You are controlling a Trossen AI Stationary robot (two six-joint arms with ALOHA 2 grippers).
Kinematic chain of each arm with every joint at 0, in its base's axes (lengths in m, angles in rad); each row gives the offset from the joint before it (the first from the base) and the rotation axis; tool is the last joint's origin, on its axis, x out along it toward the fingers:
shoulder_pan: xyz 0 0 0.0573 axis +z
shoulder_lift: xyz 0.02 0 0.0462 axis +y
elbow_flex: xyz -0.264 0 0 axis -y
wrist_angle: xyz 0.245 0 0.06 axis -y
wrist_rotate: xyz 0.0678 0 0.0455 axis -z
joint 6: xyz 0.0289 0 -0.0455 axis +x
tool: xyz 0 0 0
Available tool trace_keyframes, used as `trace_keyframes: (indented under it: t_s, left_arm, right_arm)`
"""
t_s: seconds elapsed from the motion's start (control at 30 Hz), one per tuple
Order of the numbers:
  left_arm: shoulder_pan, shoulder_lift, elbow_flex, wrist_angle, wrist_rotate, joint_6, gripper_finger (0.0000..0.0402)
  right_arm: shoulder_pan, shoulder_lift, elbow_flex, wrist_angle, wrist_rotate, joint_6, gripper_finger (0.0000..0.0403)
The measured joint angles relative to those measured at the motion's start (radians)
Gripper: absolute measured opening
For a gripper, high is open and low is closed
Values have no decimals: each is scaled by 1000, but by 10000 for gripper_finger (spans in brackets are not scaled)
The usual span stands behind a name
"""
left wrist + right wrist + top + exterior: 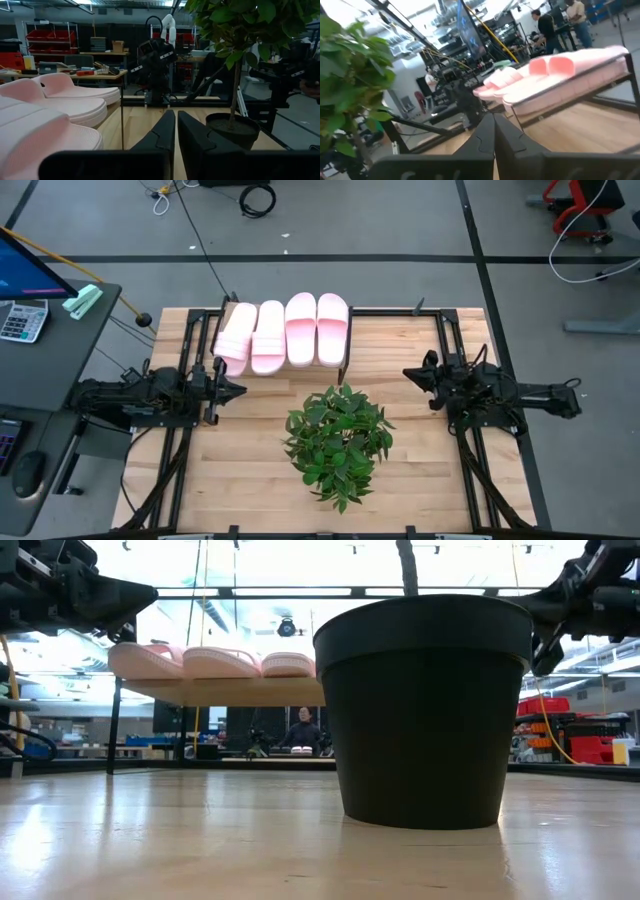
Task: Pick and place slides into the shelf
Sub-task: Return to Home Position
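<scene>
Several pale pink slides [285, 332] lie side by side, soles down, on the shelf [240, 691], a light-wood board on thin black legs at the table's far side. The low view shows three of them [215, 662] on the board. My left gripper [240, 389] hovers shut just near of the shelf's left end, with the slides [55, 107] beside it in the left wrist view. My right gripper [408, 372] hovers shut to the right of the shelf, pointing toward it [560, 80]. Neither gripper touches anything.
A leafy green plant [338, 442] in a black pot [420, 710] stands mid-table, near of the shelf and between the arms. Bare slatted tabletop [250, 480] lies on either side of it. A desk with a calculator [22, 320] stands off the left edge. People show in the room beyond.
</scene>
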Motion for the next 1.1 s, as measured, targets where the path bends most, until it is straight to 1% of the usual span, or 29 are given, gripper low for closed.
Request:
trace_keyframes:
  t_s: [0.2,0.33,0.47,0.6,0.73,0.87,0.97,1.1]
  left_arm:
    - [0,0,0,0,0,0,29]
    - [0,0,0,0,0,0,36]
    - [0,0,0,0,0,0,40]
    - [0,0,0,0,0,0,38]
    - [0,0,0,0,0,0,31]
    - [0,0,0,0,0,0,25]
    - [0,0,0,0,0,0,23]
    - [0,0,0,0,0,0,28]
  right_arm:
    - [49,0,1,8,-26,23,0]
    - [83,0,1,5,13,5,0]
    - [84,0,1,5,31,-59,0]
    - [85,0,1,1,21,-64,0]
    - [85,0,2,-68,16,-65,0]
    - [87,0,2,-85,-16,-75,0]
    - [87,0,2,-93,-60,-104,0]
    - [87,0,2,-152,-92,-118,0]
